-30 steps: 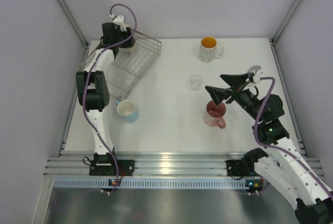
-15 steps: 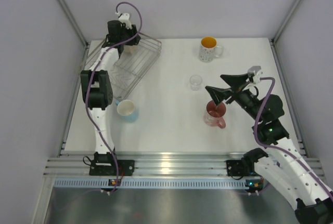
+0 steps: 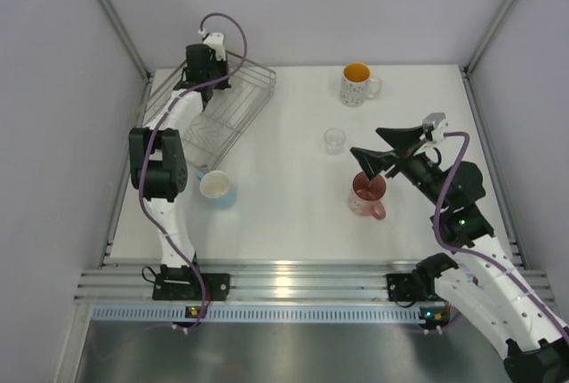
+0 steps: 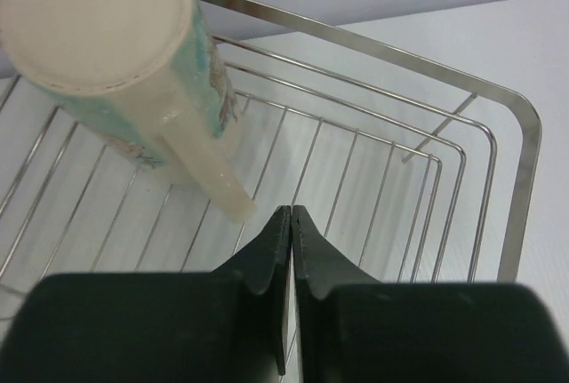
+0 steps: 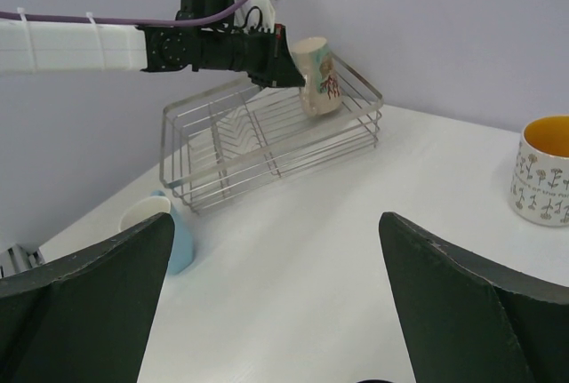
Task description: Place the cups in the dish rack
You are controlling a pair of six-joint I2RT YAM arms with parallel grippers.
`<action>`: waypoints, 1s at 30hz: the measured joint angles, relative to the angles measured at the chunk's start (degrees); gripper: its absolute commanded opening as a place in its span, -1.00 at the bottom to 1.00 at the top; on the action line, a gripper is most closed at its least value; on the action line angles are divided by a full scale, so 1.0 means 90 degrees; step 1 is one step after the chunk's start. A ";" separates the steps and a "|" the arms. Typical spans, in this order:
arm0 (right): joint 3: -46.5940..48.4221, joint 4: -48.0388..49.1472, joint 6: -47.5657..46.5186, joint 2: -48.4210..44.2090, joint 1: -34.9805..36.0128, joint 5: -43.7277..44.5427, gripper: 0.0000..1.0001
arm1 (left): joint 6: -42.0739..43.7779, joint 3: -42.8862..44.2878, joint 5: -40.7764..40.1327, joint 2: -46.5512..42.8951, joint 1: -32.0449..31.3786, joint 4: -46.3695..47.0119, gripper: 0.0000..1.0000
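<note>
The silver wire dish rack (image 3: 252, 99) stands at the far left, and also shows in the left wrist view (image 4: 523, 161) and the right wrist view (image 5: 233, 163). A cream mug (image 4: 107, 54) sits upside down in its far corner, handle towards my left gripper (image 4: 292, 211). That gripper is shut and empty, its tips just beside the handle end. My right gripper (image 3: 366, 140) is open and empty above the pink-red mug (image 3: 366, 195). The white dotted mug (image 3: 356, 83), a small clear glass (image 3: 334, 140) and the light blue cup (image 3: 216, 189) stand on the table.
Grey walls with metal frame posts close in the table on the left, back and right. An aluminium rail (image 3: 293, 281) runs along the near edge by the arm bases.
My left gripper has shifted slightly right and turned over the rack's far corner. The right arm and the cups on the table have not moved.
</note>
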 measured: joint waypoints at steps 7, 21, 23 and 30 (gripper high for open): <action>0.0000 0.0000 0.0007 0.0000 0.0000 -0.0002 0.99 | 0.0056 0.0129 -0.0933 -0.0095 0.0039 -0.0347 -1.00; 0.0000 0.0000 0.0005 0.0000 0.0000 0.0012 0.99 | -0.0352 0.1336 -0.1549 0.1001 0.0073 -0.1025 -1.00; 0.0000 0.0000 0.0002 0.0000 0.0000 0.0027 0.99 | -0.0410 0.1406 -0.1530 0.1103 0.0073 -0.1086 -1.00; 0.0000 0.0002 0.0000 0.0051 0.0000 0.0051 0.99 | -0.0466 0.1763 -0.1178 0.1435 0.0085 -0.1151 -1.00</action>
